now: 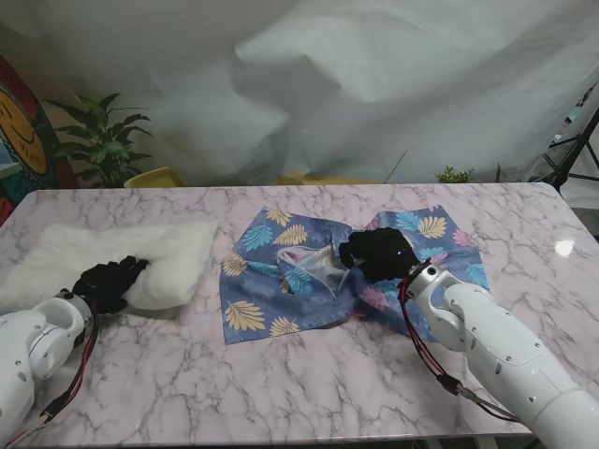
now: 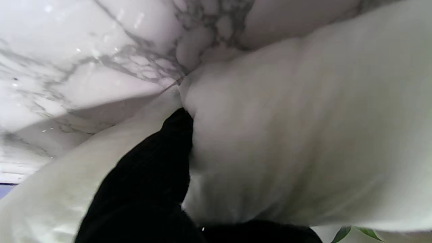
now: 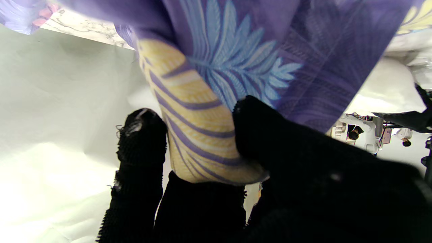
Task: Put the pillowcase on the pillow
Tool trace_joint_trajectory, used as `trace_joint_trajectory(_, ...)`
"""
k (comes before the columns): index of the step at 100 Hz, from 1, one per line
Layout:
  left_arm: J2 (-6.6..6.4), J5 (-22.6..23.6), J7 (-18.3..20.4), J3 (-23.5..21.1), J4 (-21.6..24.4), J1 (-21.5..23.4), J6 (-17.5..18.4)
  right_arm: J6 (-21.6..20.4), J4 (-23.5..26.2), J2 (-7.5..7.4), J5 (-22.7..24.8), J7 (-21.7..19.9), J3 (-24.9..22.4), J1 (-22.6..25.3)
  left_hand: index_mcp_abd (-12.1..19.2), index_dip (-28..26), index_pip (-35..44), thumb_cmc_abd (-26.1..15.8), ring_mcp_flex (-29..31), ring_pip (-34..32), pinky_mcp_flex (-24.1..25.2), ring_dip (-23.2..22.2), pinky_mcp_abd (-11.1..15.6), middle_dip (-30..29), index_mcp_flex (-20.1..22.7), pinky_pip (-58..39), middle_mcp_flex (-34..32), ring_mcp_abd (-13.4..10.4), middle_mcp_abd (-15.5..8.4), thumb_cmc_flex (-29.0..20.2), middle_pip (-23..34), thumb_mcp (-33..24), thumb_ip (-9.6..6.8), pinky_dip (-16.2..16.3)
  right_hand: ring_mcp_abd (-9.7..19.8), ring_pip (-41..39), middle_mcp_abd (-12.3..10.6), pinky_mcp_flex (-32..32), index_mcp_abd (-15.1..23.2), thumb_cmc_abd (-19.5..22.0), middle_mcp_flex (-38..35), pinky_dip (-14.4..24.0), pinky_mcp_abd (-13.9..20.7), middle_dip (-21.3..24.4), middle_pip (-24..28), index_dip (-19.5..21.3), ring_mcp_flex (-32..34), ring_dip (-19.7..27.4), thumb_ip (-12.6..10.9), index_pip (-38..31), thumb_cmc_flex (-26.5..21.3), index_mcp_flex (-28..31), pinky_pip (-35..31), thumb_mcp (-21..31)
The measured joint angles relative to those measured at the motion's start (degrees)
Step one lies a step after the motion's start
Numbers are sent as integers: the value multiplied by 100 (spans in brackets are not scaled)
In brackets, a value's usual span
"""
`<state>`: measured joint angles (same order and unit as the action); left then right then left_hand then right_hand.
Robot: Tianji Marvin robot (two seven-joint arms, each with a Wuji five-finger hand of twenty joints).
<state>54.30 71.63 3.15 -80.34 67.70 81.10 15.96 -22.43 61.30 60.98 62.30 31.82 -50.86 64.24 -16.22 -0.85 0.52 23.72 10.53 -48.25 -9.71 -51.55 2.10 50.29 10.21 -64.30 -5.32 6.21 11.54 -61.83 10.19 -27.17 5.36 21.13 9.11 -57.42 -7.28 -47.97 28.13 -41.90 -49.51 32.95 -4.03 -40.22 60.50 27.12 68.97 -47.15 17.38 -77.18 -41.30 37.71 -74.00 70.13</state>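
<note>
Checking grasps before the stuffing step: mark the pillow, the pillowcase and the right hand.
pillow [image 1: 140,254]: stand view, white top surface.
pillowcase [image 1: 257,313]: stand view, flat leaf-print corner nearest me.
right hand [image 1: 379,253]: stand view, black glove's back.

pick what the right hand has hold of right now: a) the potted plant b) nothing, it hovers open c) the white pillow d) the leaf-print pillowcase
d: the right hand sits on the leaf-print pillowcase, and the right wrist view shows its fingers pinching a fold of that fabric.
</note>
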Motion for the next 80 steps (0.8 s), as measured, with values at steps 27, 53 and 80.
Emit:
trace_joint_trajectory(27, 0, -48, -521, 317, -330, -292, -135, -16, 99, -6, 68, -33, -114, 76, 661, -1617, 3623, 174, 1616, -1823, -1487, -889, 367, 1089, 1351, -1434, -217, -687, -246, 635, 4100, 220, 181, 1308, 0, 0, 0, 0, -4, 0, 0, 44, 0, 0, 0, 0, 0, 0, 0, 0, 0, 0, 2, 0)
trace_joint_trajectory(53, 90, -333, -495, 169, -261, -232, -261, -16, 130, -17, 91, -33, -138, 101, 1324, -3148, 6136, 167, 3170, 232, -2467, 1319, -602, -2204, 1281, -794, -3800, 312, -634, 518, 1362, 240, 582, 812, 0, 0, 0, 0, -6, 0, 0, 49, 0, 0, 0, 0, 0, 0, 0, 0, 0, 0, 3, 0)
trace_joint_trajectory(80, 171, -22, -1146, -118, -57, 20, 38, -22, 126, -19, 73, -104, -130, 93, 1351, -4186, 6426, 170, 3644, -911, -2868, 378, -589, -1153, 1371, -2059, -4332, 207, -430, 475, 2182, 244, 583, 1228, 0, 0, 0, 0, -9, 0, 0, 50, 0, 0, 0, 0, 0, 0, 0, 0, 0, 0, 3, 0)
